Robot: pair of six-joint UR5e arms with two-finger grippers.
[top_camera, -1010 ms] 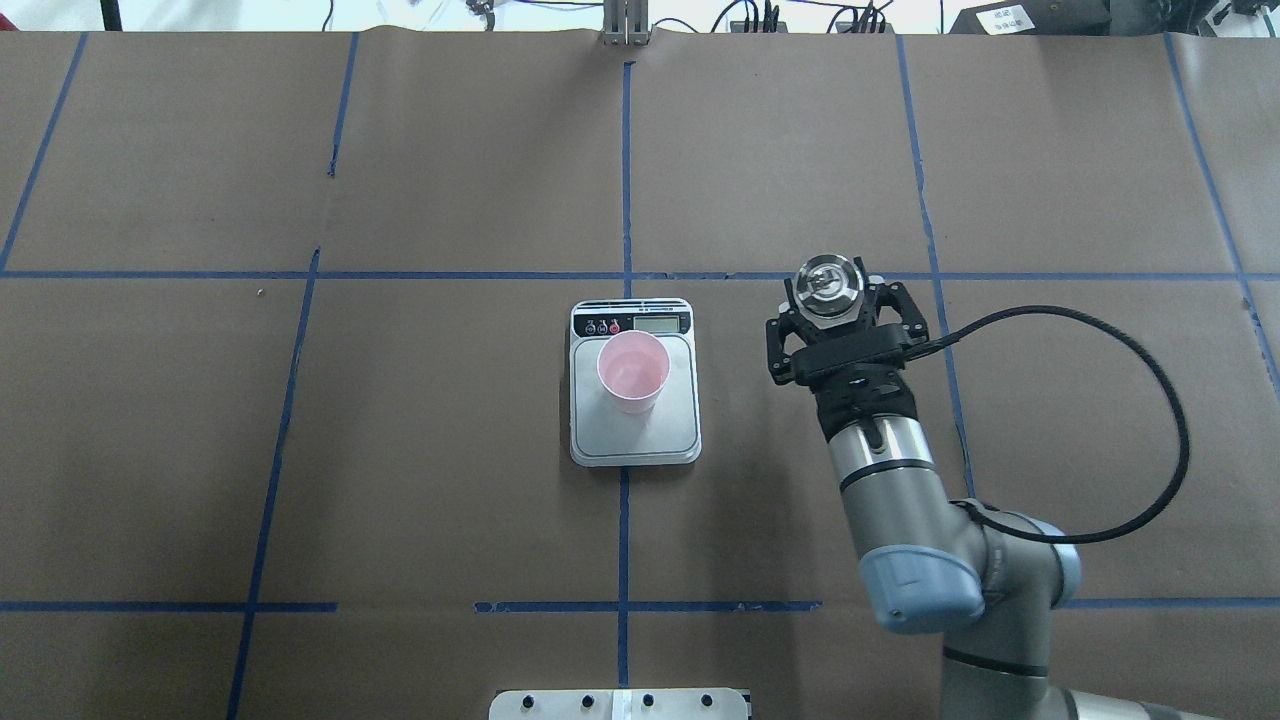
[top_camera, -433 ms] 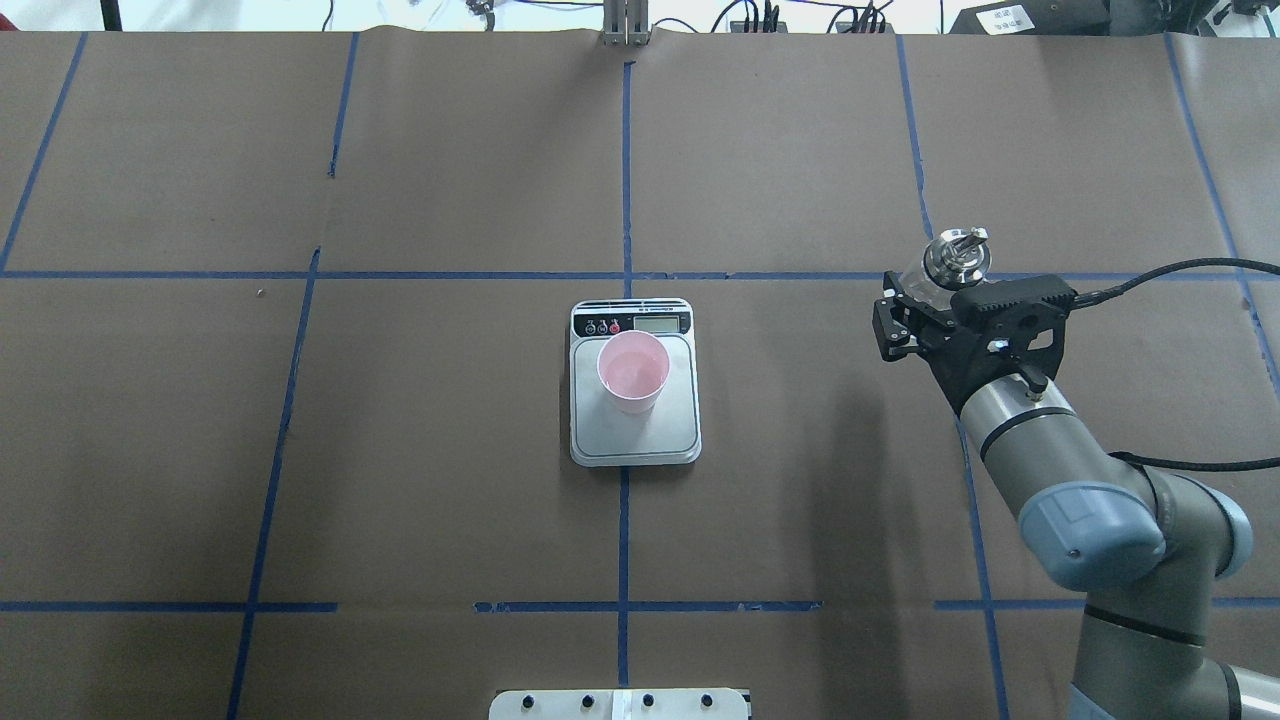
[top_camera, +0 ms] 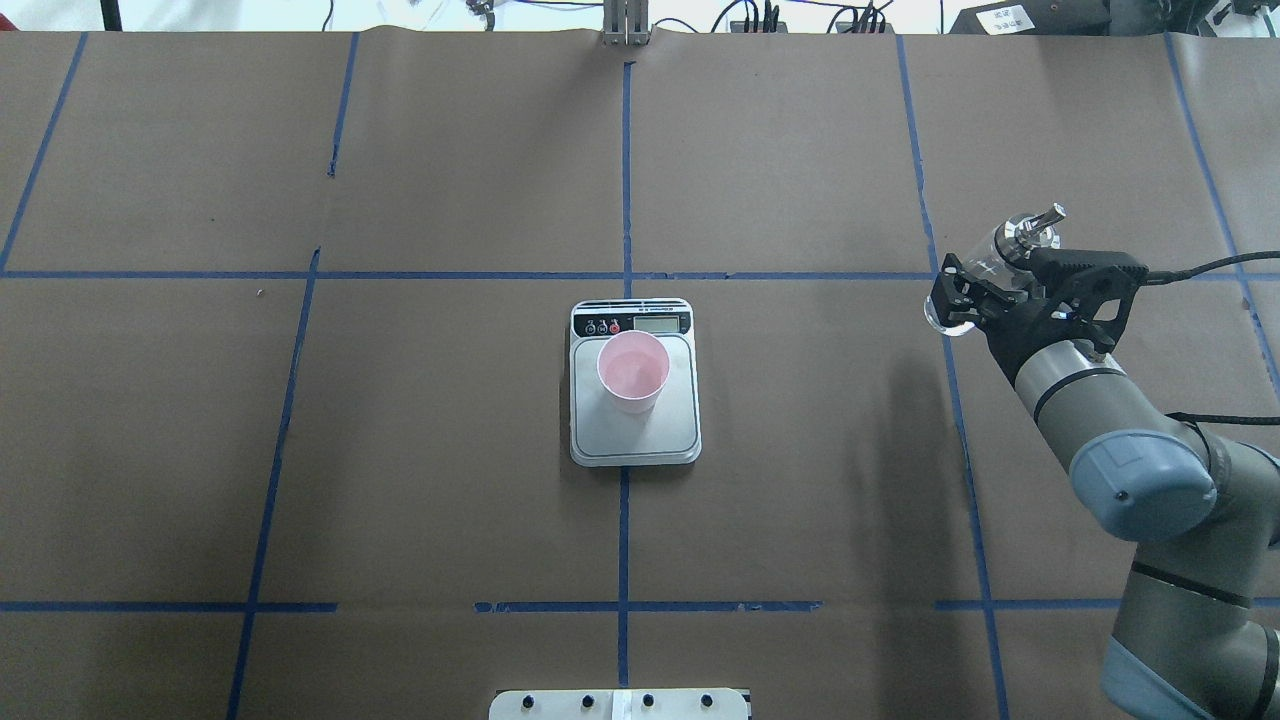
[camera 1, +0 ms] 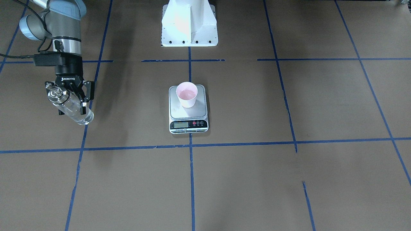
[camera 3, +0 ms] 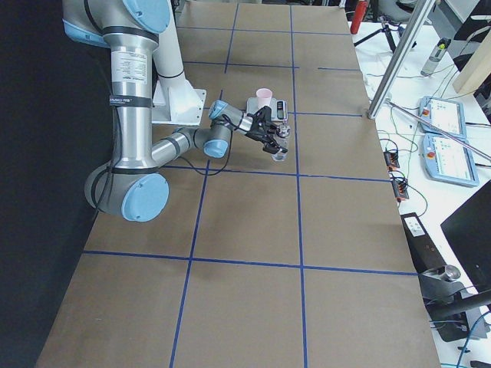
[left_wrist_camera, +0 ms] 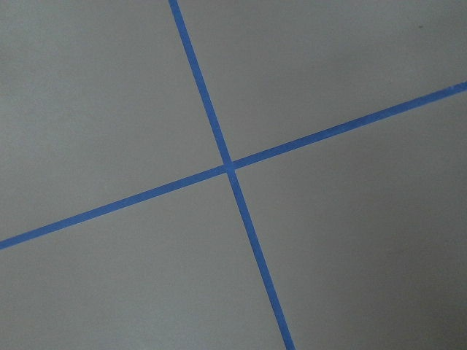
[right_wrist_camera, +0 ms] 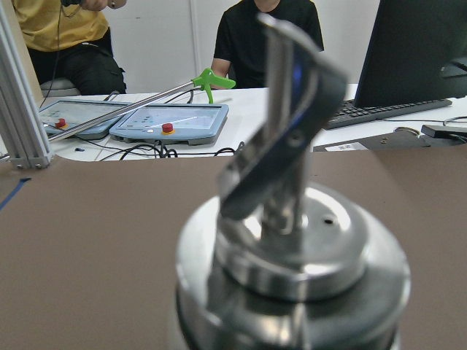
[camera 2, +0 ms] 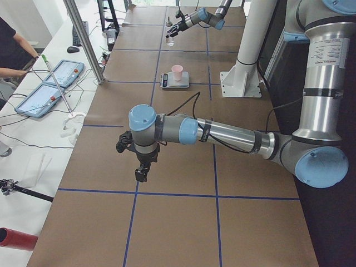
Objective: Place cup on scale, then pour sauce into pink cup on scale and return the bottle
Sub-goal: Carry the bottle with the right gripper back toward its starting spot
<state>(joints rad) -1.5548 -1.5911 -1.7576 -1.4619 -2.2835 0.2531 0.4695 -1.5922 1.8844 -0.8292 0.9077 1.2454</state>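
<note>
The pale pink cup (top_camera: 633, 372) stands upright on the scale (top_camera: 640, 440) at the table's middle; it also shows in the front view (camera 1: 187, 94) on the steel platform (camera 1: 178, 112). My right gripper (top_camera: 985, 290) is shut on the clear glass bottle (top_camera: 1003, 247) far to the right of the scale. The bottle is tilted, its metal spout up and away from the scale. The front view shows the bottle (camera 1: 74, 110) in the gripper (camera 1: 69, 96). The right wrist view shows its metal top (right_wrist_camera: 292, 248) close up. My left gripper (camera 2: 140, 169) shows only in the left side view; it is open.
Blue tape lines divide the brown table cover. The white robot pedestal (camera 1: 189, 25) stands on the near side of the scale. Operators sit at a side table with tablets (camera 2: 55, 83) beyond the table's far edge. The left wrist view shows only a tape crossing (left_wrist_camera: 229, 166).
My right arm has swung right and away from the scale with the bottle. The bottle has gone from near upright to tilted. Cup and scale have not moved.
</note>
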